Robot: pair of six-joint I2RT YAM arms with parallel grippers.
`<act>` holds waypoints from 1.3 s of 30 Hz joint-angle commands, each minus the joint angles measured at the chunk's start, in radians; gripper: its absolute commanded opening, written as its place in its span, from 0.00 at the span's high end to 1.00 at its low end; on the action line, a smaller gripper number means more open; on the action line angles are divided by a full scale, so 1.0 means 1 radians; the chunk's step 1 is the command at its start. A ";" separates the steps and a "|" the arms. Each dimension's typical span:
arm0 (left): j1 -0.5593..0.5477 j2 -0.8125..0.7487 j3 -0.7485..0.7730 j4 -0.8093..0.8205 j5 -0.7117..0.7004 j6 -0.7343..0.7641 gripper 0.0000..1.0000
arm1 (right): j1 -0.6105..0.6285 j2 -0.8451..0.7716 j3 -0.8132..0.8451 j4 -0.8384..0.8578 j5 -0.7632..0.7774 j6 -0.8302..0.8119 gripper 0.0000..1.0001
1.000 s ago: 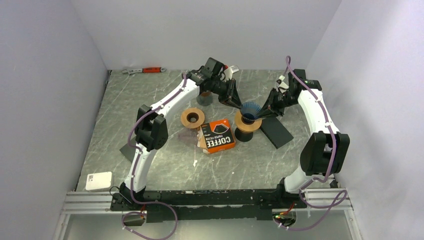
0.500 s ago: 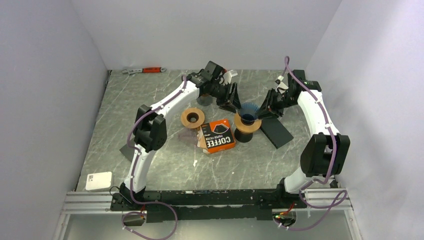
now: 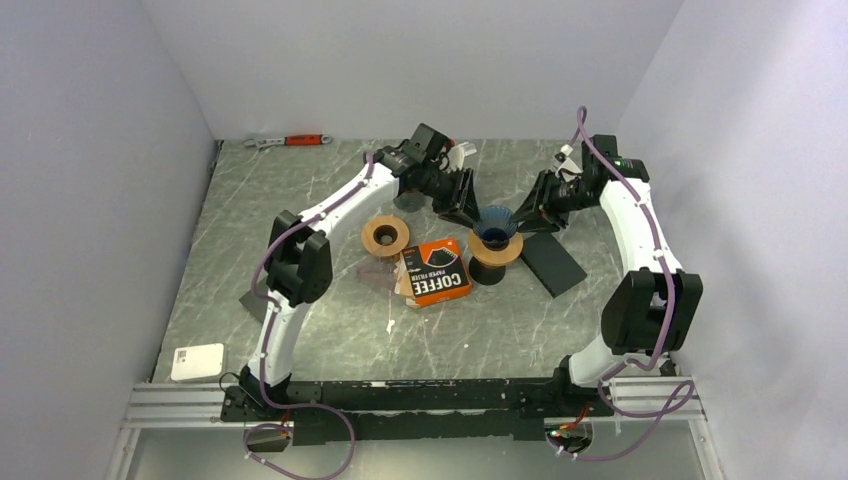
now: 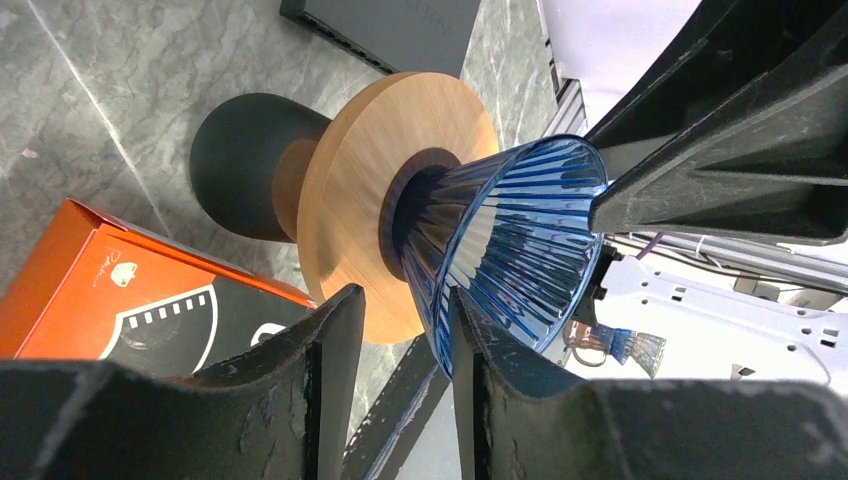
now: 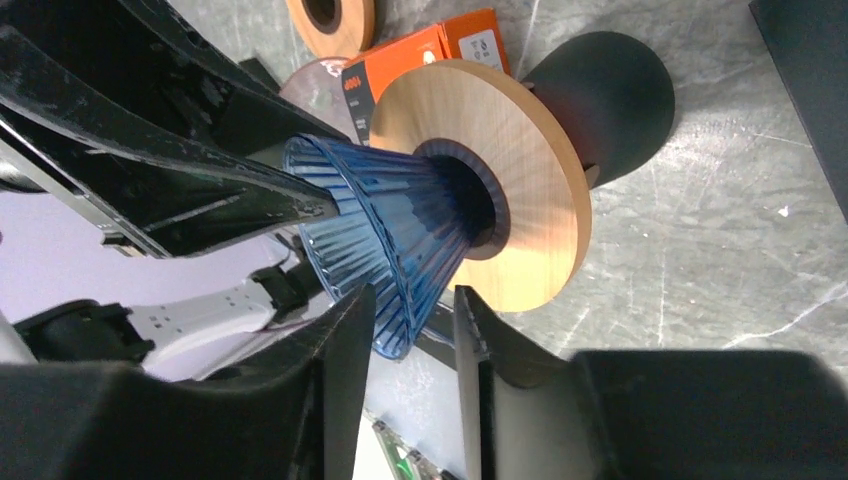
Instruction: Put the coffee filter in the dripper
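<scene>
Fingers (image 4: 335, 375) of left gripper (image 3: 463, 203) and right gripper (image 3: 535, 212) stand apart, clamping nothing, at 10 and 2 o'clock of the blue dripper (image 3: 495, 224), no coffee filter visible inside, filter box (image 3: 436, 271) at 8 o'clock; either tip brushing the rim could topple it.

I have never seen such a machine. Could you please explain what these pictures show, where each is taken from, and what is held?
These are two robot arms bolted to a grey table. One picture looks down from above; the other two come from a camera on each wrist, so the black shapes at the bottom are that arm's own fingers. In the middle stands a blue dripper on a wooden disc and a black base. The left gripper and the right gripper flank its rim with jaws apart, so nothing is held. Nearby lie an orange coffee filter box, a second wooden ring and a wrench.
</scene>
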 commanded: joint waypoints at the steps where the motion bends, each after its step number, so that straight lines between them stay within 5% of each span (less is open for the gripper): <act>1: -0.011 -0.075 -0.009 -0.005 -0.004 0.029 0.58 | -0.006 -0.054 -0.026 0.014 -0.033 0.006 0.67; 7: -0.019 -0.092 -0.030 0.019 0.009 0.030 0.60 | -0.006 -0.069 -0.066 0.000 -0.012 -0.013 0.86; 13: -0.027 -0.099 -0.041 0.028 0.016 0.034 0.63 | -0.006 -0.073 -0.081 -0.035 0.031 -0.042 0.91; 25: -0.034 -0.117 -0.086 0.000 -0.024 0.047 0.79 | -0.006 -0.064 -0.086 -0.028 0.049 -0.046 0.90; 39: -0.033 -0.072 -0.052 -0.030 -0.066 0.038 0.83 | -0.006 -0.026 -0.087 -0.032 0.062 -0.030 0.87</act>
